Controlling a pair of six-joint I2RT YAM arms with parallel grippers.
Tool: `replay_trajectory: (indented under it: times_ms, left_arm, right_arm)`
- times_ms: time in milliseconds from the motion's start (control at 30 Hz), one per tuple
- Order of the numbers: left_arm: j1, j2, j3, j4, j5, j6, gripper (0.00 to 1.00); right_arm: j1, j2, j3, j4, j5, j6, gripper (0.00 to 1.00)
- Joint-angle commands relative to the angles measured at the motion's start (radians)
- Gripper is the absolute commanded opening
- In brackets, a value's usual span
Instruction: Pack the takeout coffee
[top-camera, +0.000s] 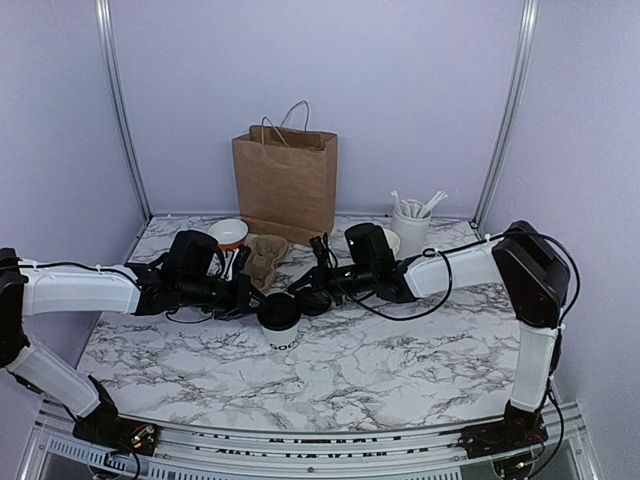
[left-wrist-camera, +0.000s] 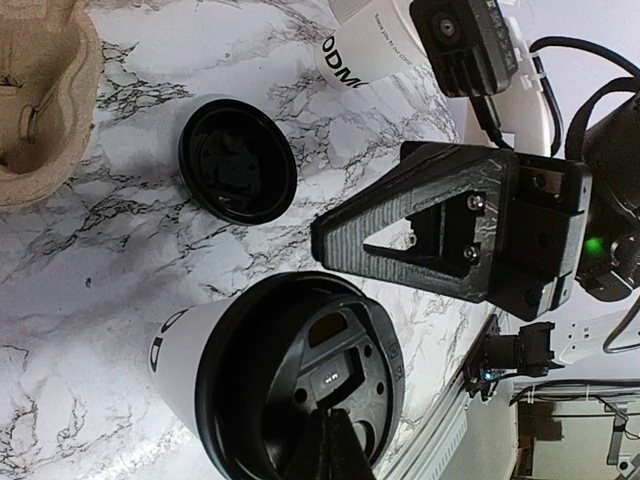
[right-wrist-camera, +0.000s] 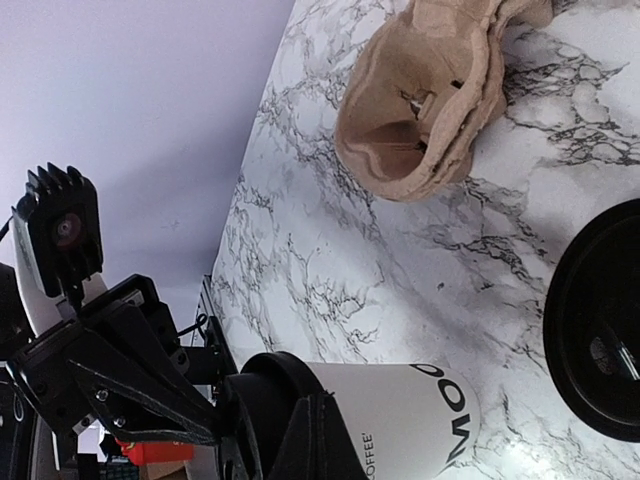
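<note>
The takeout coffee cup (top-camera: 281, 330), white with dark lettering, stands near the table's middle with a black lid (top-camera: 278, 308) on it. In the left wrist view the lidded cup (left-wrist-camera: 180, 350) fills the bottom, and my left gripper (left-wrist-camera: 335, 445) is shut with its tips over the lid (left-wrist-camera: 330, 370). In the right wrist view my right gripper (right-wrist-camera: 322, 440) is shut, its tips just clear of the lid's rim (right-wrist-camera: 265, 385) and the cup's wall (right-wrist-camera: 400, 410). A second black lid (top-camera: 318, 300) lies loose on the table beside the cup; it also shows in the left wrist view (left-wrist-camera: 237, 160).
The brown moulded-pulp carrier (top-camera: 266, 256) lies behind the cup, with a brown paper bag (top-camera: 285, 180) upright at the back. A white cup of stirrers (top-camera: 411, 228) stands back right, and a white bowl (top-camera: 229, 233) back left. Both grippers crowd the cup.
</note>
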Motion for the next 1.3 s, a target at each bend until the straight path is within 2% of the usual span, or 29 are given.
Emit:
replay_trajectory:
  times_ms: [0, 300, 633, 1267]
  left_arm:
    - [-0.001, 0.021, 0.008, -0.064, -0.023, 0.018, 0.01]
    - [-0.003, 0.023, 0.007, -0.059, -0.023, 0.017, 0.01]
    - [-0.005, 0.023, 0.002, -0.060, -0.025, 0.017, 0.01]
    - [-0.007, 0.023, 0.002, -0.054, -0.025, 0.016, 0.01]
  right_arm:
    - [-0.006, -0.087, 0.007, -0.017, 0.029, -0.025, 0.00]
    - [0.023, -0.134, 0.037, -0.031, 0.022, -0.060, 0.00]
    - [0.044, 0.023, 0.002, -0.026, -0.035, 0.006, 0.00]
    - [0.052, -0.146, 0.005, -0.031, -0.016, -0.067, 0.00]
